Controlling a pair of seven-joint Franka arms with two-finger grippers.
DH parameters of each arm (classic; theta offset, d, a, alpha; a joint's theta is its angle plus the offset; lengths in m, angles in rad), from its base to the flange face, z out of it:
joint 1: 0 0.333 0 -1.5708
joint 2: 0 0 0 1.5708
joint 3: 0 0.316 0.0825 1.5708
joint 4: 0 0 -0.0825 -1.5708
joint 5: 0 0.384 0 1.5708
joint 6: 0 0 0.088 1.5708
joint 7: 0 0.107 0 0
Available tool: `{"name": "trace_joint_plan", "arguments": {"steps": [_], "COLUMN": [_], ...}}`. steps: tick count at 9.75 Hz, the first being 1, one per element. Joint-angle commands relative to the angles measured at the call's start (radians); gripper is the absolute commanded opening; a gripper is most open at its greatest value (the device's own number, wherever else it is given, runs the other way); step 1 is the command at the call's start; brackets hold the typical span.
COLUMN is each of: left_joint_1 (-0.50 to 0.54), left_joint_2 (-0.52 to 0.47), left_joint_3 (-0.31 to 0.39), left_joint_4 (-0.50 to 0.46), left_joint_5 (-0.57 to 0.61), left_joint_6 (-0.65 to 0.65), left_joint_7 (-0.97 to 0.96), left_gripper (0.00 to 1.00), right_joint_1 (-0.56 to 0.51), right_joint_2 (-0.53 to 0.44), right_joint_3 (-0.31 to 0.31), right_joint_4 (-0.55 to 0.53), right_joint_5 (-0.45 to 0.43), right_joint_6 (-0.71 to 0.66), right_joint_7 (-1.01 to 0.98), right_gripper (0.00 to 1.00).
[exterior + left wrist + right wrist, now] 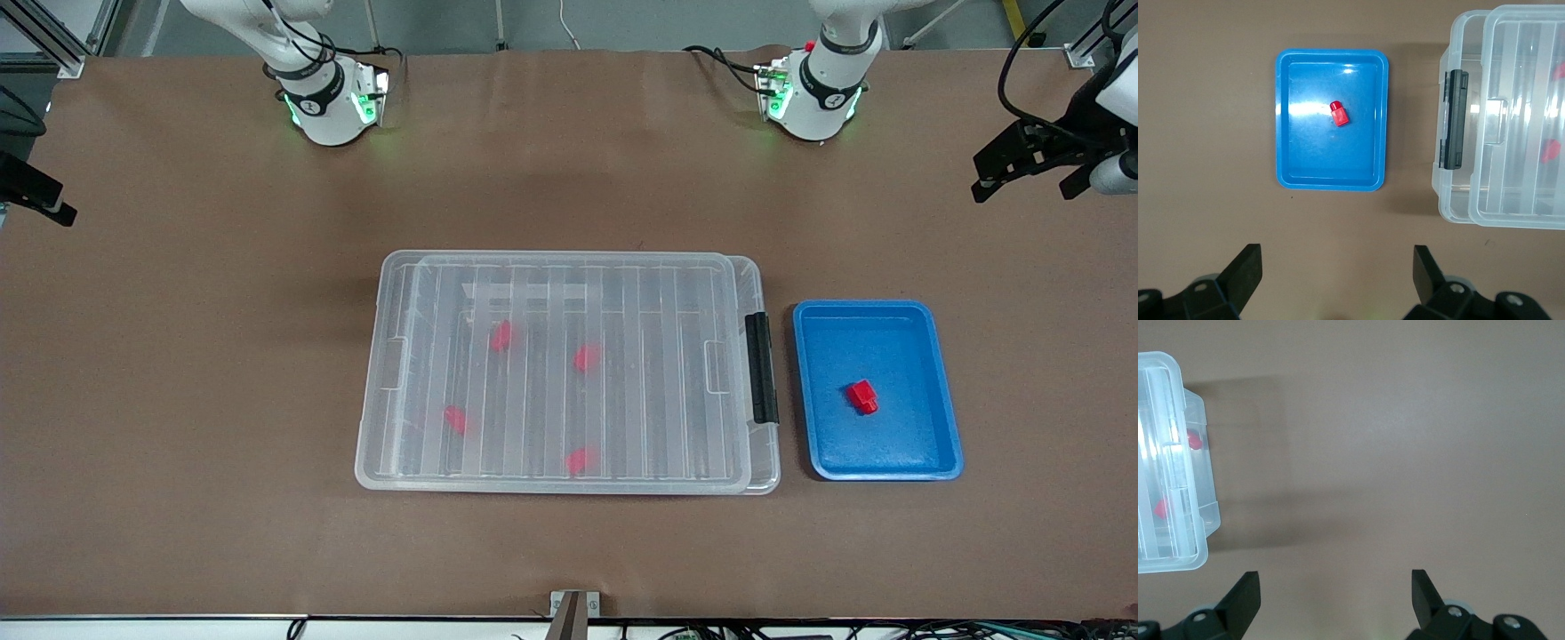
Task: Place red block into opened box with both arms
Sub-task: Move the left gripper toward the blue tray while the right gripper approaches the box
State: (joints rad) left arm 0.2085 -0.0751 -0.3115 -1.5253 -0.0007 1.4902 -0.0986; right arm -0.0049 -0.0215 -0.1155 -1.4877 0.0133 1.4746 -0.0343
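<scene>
A red block (861, 396) (1339, 113) lies alone in a blue tray (942, 356) (1288, 133). Beside the tray stands the clear box (765, 480) (1445, 193), with its ribbed lid (569, 293) (1531, 40) lying on top, slid slightly toward the right arm's end. Several more red blocks (501, 335) show through the lid. My left gripper (1022, 182) (1338, 267) hangs open and empty, high over the table at the left arm's end. My right gripper (44, 200) (1336, 587) hangs open and empty over bare table at the right arm's end.
A black latch bar (760, 366) (1453, 120) runs along the box's short side facing the tray. Brown table (196, 400) surrounds the box and the tray. The two arm bases (329, 102) (813, 98) stand at the table's edge farthest from the front camera.
</scene>
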Motion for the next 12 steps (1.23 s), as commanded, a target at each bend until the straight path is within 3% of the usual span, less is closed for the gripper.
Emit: {"name": "trace_joint_plan", "arguments": {"steps": [1, 5, 7, 12], "left_joint_1": [0.0, 0.014, 0.014, 0.104], "left_joint_2": [0.032, 0.147, 0.256, 0.45], "left_joint_3": [-0.006, 0.0, 0.003, 0.003], "left_joint_4": [-0.003, 0.031, 0.021, -0.136], "left_joint_5": [0.008, 0.01, 0.112, 0.12], "left_joint_6": [-0.019, -0.009, 0.072, 0.439], "left_joint_7": [0.008, 0.011, 0.01, -0.013], "left_gripper": [1.0, 1.0, 1.0, 1.0], "right_joint_1": [-0.004, -0.004, -0.004, 0.002], "right_joint_2": [-0.006, 0.004, 0.055, 0.335], "right_joint_3": [0.004, 0.023, 0.136, 0.342], "right_joint_4": [-0.006, -0.006, -0.011, -0.013], "right_joint_5": [-0.006, 0.011, 0.014, 0.004], "right_joint_6": [0.0, 0.006, 0.057, 0.3], "right_joint_7": [-0.009, -0.009, 0.001, 0.218], "right_gripper": [1.0, 1.0, 1.0, 1.0]}}
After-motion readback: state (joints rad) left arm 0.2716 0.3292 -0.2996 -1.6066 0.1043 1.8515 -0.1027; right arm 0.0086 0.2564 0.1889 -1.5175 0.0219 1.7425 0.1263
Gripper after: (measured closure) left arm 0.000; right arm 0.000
